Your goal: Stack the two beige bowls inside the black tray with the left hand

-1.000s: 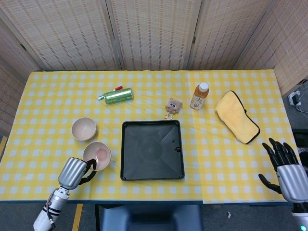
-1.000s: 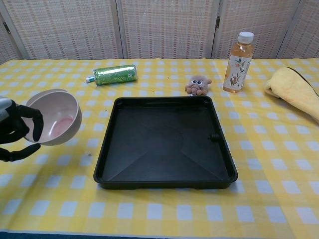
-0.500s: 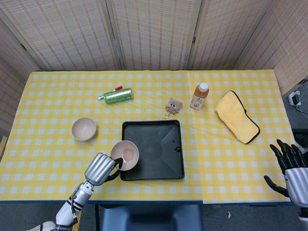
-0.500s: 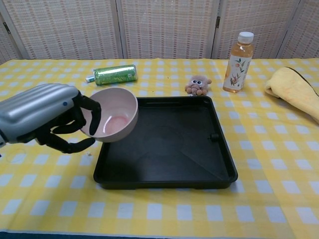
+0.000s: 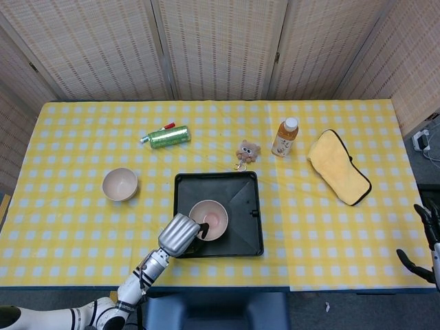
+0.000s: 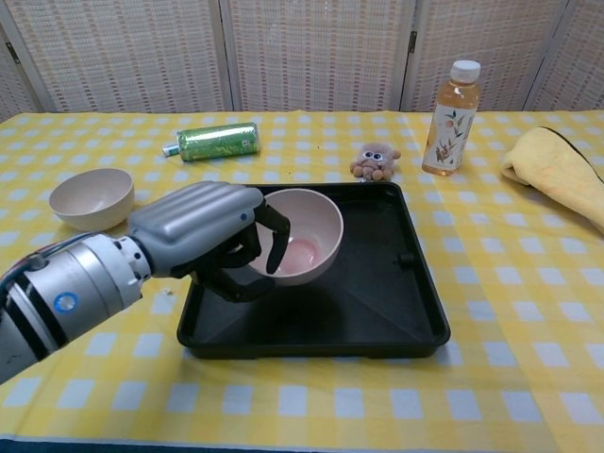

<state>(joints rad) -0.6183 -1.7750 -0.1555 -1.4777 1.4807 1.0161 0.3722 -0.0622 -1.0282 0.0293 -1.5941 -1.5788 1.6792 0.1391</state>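
Observation:
My left hand point(image 5: 180, 234) point(image 6: 209, 235) grips a beige bowl point(image 5: 210, 219) point(image 6: 304, 236) by its near rim and holds it over the middle of the black tray point(image 5: 247, 234) point(image 6: 377, 311). Whether the bowl touches the tray floor I cannot tell. The second beige bowl point(image 5: 120, 184) point(image 6: 92, 198) stands upright on the yellow checked cloth, left of the tray. My right hand point(image 5: 426, 247) shows only at the right edge of the head view, fingers spread, holding nothing.
A green can point(image 5: 168, 136) point(image 6: 217, 141) lies behind the tray. A small plush toy point(image 5: 247, 150) point(image 6: 376, 160) and a drink bottle point(image 5: 285, 137) point(image 6: 451, 106) stand beyond the tray's far edge. A yellow cloth point(image 5: 338, 167) point(image 6: 559, 175) lies at the right.
My left hand has carried the bowl rightward from beside the tray to over its middle. My right hand has slid further toward the right edge of the head view.

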